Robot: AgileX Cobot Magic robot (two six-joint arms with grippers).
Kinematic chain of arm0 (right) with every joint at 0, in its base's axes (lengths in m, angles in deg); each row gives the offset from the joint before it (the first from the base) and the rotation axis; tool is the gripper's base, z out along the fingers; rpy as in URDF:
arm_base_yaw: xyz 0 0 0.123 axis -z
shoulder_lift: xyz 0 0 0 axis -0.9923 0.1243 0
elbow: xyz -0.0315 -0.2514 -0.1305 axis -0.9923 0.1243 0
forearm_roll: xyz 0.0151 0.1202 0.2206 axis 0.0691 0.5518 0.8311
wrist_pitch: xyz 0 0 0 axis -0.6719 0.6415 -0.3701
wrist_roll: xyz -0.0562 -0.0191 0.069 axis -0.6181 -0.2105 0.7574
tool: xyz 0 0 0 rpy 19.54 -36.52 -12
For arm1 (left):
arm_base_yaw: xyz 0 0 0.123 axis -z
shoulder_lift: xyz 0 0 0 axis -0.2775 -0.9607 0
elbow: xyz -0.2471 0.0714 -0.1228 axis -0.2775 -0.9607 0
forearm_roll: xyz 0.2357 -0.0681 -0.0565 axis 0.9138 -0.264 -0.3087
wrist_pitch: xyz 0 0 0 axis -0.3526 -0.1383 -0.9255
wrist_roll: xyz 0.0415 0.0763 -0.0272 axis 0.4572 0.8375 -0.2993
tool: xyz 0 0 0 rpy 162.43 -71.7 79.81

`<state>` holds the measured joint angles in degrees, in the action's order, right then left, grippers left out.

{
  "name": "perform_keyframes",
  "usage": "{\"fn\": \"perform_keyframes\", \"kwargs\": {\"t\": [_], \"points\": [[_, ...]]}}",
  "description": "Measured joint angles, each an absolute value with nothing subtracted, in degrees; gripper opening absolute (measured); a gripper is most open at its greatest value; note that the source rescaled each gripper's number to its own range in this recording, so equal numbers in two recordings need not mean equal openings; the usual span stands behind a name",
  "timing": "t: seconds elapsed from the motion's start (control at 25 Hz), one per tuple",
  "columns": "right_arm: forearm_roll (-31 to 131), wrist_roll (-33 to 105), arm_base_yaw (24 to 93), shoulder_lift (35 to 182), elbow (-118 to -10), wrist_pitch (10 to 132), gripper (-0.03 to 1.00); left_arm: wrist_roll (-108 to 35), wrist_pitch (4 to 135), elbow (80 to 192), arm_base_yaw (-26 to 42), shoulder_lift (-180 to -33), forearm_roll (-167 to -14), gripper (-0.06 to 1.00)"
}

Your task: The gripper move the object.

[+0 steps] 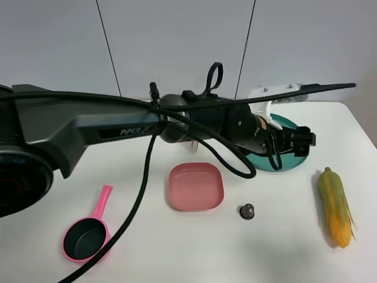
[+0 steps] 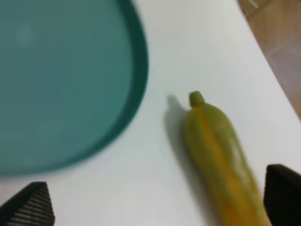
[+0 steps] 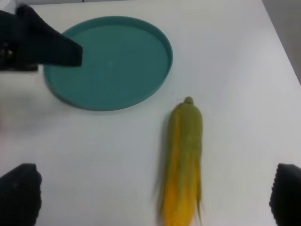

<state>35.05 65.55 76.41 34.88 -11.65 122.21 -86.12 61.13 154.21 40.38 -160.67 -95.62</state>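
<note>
Currently left gripper (image 2: pixel 157 200) and right gripper (image 3: pixel 153 195) have fingers (image 3: pixel 19 195) spread, corn cob (image 1: pixel 336 206) lying free

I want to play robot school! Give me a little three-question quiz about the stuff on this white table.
1. Pick one: what lies nearest the corn cob? A the pink saucepan, B the teal plate, C the pink square dish.
2. True or false: the left gripper is holding the corn cob.
3. Fill in: the inside of the pink saucepan is ____.
Key: 1 B. 2 False: its jaws are open and the corn cob lies on the table, apart from it. 3 dark.
</note>
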Motion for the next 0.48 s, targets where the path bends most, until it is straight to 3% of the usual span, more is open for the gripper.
{"fn": "perform_keyframes", "kwargs": {"t": [0.28, 0.48], "points": [[35.1, 65.6, 76.4, 34.9, -11.7, 122.2, 1.0, -76.6, 66.0, 154.2, 40.2, -154.6, -73.1, 0.79], [35.1, 65.6, 76.4, 34.9, -11.7, 122.2, 1.0, -75.8, 66.5, 154.2, 37.0, -151.2, -66.6, 0.79]]}}
